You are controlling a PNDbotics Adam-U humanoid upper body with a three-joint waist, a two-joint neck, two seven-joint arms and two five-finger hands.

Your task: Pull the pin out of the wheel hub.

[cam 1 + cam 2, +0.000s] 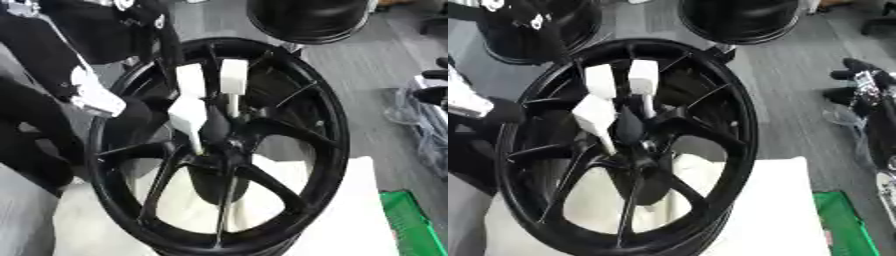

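The black wheel (223,145) stood on white padding (350,210) with three white-handled pins (233,77) in its hub; the left hand (144,117) was above the left rim, fingers unclear, the right hand (859,75) idled apart, so gripping a pin seemingly came next.

**Lighting and picture quality, both eye views**

Even, diffuse light; source direction cannot be told. No hard shadows. The black wheel (219,145) reads as a near-solid dark mass; spokes show only thin pale sheen along their edges. White blocks (614,97) above the wheel's centre are bright, nearly washed out. White cloth (350,210) below the wheel is bright with soft grey shading. Overall softness throughout; left of the wheel, the arm is smeared and detail is lost.
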